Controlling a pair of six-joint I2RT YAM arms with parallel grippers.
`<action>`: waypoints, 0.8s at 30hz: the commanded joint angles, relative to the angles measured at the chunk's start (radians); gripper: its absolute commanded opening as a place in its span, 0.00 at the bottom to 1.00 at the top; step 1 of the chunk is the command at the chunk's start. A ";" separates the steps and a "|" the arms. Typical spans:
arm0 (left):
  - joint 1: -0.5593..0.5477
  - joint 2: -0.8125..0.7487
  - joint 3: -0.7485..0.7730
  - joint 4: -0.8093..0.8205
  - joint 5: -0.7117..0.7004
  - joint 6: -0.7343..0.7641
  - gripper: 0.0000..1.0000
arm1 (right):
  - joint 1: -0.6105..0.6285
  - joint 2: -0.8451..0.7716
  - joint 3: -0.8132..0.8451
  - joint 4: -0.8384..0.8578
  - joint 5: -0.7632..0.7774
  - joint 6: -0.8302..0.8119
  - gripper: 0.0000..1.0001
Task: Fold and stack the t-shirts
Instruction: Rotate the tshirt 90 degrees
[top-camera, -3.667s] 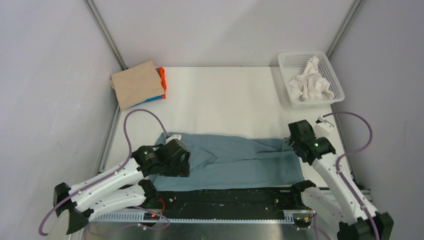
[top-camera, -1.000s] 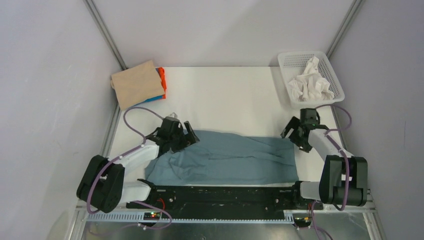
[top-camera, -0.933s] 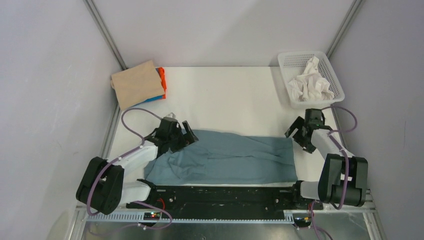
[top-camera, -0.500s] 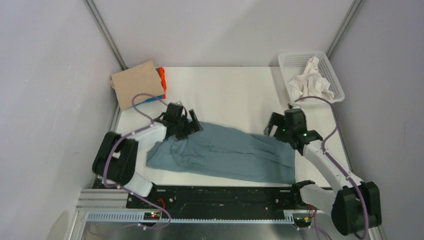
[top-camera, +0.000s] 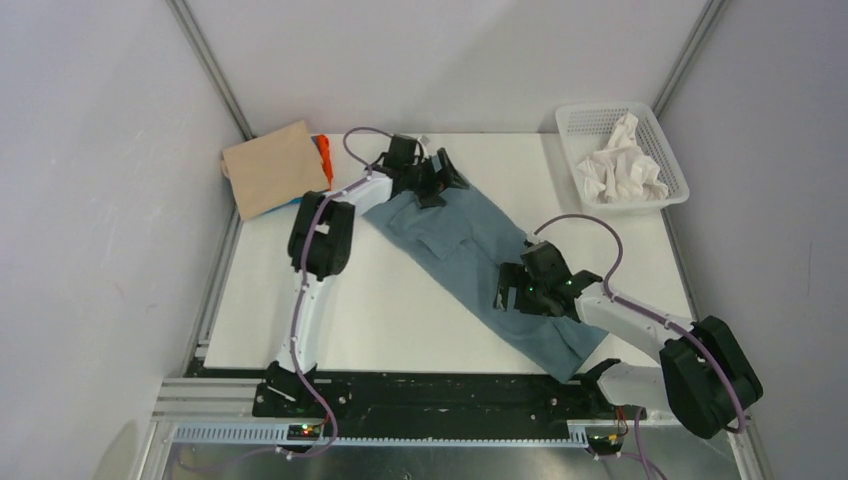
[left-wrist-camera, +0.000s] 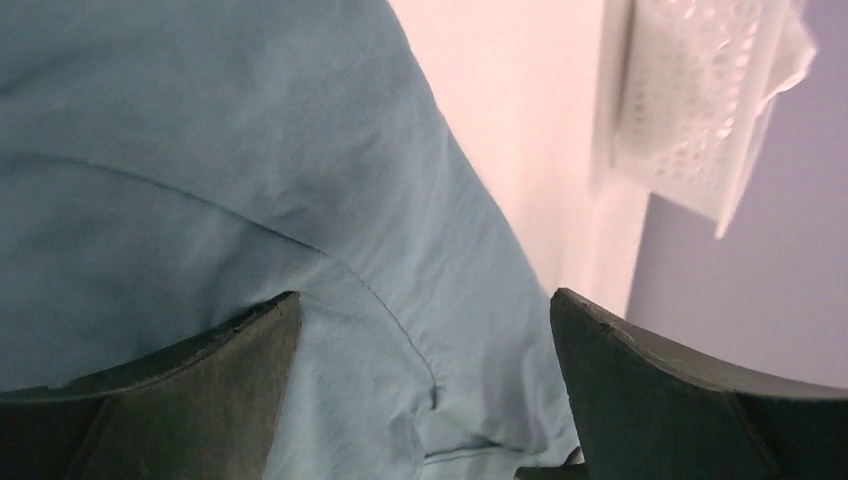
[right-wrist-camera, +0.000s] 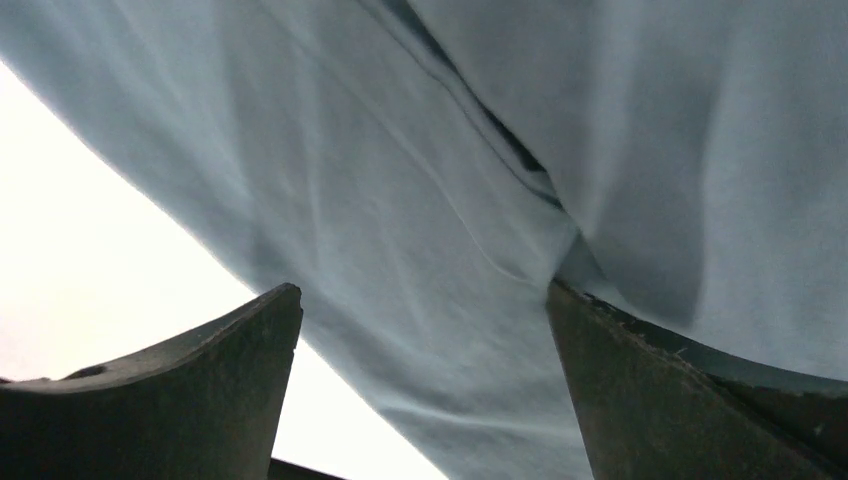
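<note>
Blue-grey t-shirt (top-camera: 465, 240) swung diagonal, left arm (top-camera: 320, 235) stretched back, right arm (top-camera: 630, 315) inward

Two arms, same look.
Left arm (top-camera: 305, 315): long white parts, fat black joints.
Right arm (top-camera: 630, 315): white and black too.
Thin purple cable (top-camera: 365, 130) makes loop, upper middle of frame.
Second purple cable (top-camera: 585, 215) makes loop at right.
Left fingers (left-wrist-camera: 190, 400): dark grey wedges, smooth curved edges.
Right fingers (right-wrist-camera: 680, 390): same dark grey wedges.
Black base bar (top-camera: 440, 395) low in frame, tiny red lights below it.

Plain slate blue-grey t-shirt (top-camera: 470, 250), plain tan t-shirt (top-camera: 272, 168), orange t-shirt (top-camera: 325, 158), white mesh basket (top-camera: 572, 150), white cloth (top-camera: 622, 170), plain white surface (top-camera: 390, 300)
</note>
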 joint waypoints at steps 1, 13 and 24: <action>-0.028 0.211 0.342 -0.020 0.122 -0.142 1.00 | 0.038 0.093 -0.017 0.083 -0.095 0.055 0.99; 0.039 0.515 0.753 0.377 -0.047 -0.592 1.00 | 0.294 0.409 0.185 0.454 -0.491 0.093 0.99; 0.071 0.460 0.798 0.257 -0.164 -0.402 1.00 | 0.438 0.070 0.234 0.006 0.036 -0.054 0.99</action>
